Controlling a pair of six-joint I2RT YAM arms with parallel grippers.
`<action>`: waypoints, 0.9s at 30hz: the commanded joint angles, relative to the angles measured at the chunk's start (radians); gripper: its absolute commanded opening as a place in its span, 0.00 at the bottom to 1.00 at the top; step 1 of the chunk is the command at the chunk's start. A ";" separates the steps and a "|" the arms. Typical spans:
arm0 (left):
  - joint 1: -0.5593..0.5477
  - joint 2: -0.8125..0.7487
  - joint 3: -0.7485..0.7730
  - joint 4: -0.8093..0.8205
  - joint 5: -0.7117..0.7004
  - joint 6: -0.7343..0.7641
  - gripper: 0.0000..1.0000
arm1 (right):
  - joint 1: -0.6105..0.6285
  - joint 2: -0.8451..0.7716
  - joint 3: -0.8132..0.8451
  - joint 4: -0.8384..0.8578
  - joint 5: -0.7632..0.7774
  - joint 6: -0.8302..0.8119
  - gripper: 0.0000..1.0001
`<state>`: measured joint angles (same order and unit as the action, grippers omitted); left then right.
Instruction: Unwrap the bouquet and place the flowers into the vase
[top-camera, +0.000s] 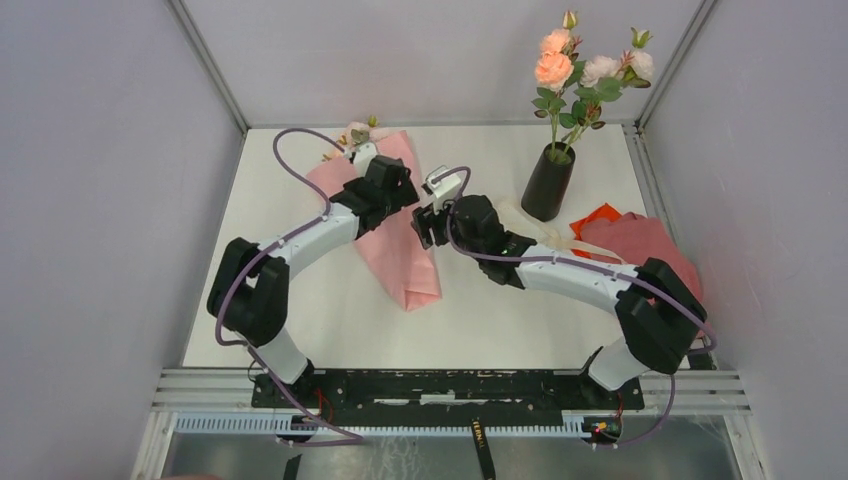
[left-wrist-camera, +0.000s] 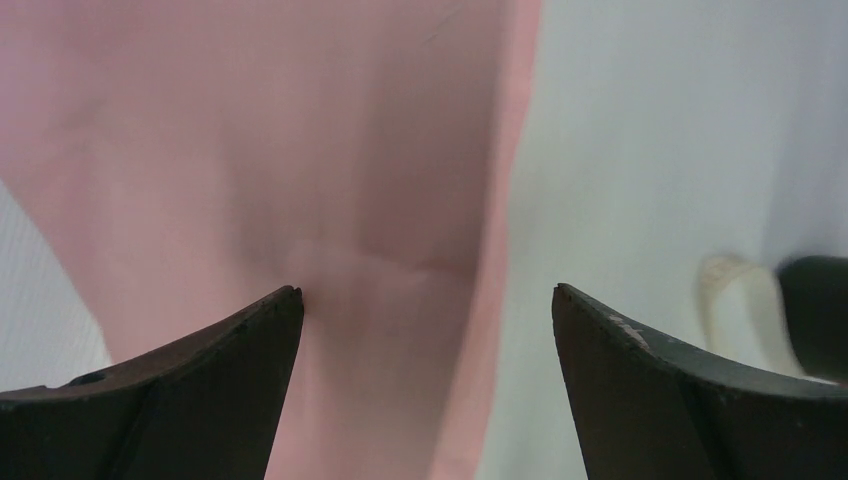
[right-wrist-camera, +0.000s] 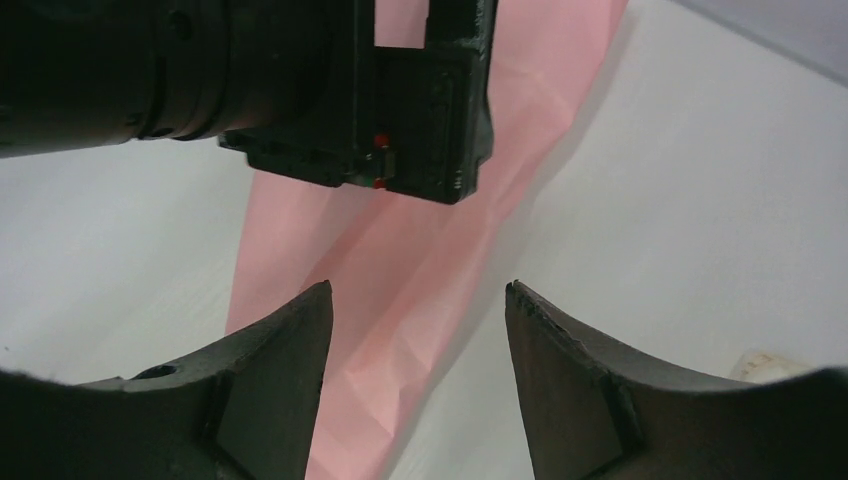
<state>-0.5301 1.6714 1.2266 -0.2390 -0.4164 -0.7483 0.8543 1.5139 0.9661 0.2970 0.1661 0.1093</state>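
— Where's the light pink paper-cone bouquet (top-camera: 405, 250)?
— Flat on the white table (top-camera: 480, 320), tip toward the arms. The left gripper (left-wrist-camera: 428, 295) hangs over it, jaws wide, holding nothing.
— And the right gripper (right-wrist-camera: 418, 290)?
— Parted, empty, over the paper's right edge (bare table beyond). The small matte black vase (top-camera: 548, 182) stands farther right, pink and peach roses (top-camera: 585, 70) in it.

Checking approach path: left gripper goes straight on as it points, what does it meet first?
Most likely the bouquet's pink wrapping paper, straight ahead of the open left gripper; how close is unclear.
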 joint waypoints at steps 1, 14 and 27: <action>0.005 -0.083 -0.110 -0.005 -0.060 -0.050 1.00 | 0.001 0.116 0.040 0.000 -0.056 0.016 0.69; 0.006 0.002 -0.203 -0.075 -0.157 -0.093 1.00 | 0.000 0.404 0.108 0.015 -0.123 0.064 0.68; 0.116 0.315 0.080 -0.101 -0.317 -0.096 1.00 | -0.006 0.629 0.396 -0.042 -0.163 0.064 0.36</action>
<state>-0.4385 1.9034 1.2331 -0.3428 -0.6796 -0.8280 0.8207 2.1075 1.2690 0.2382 0.0517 0.2161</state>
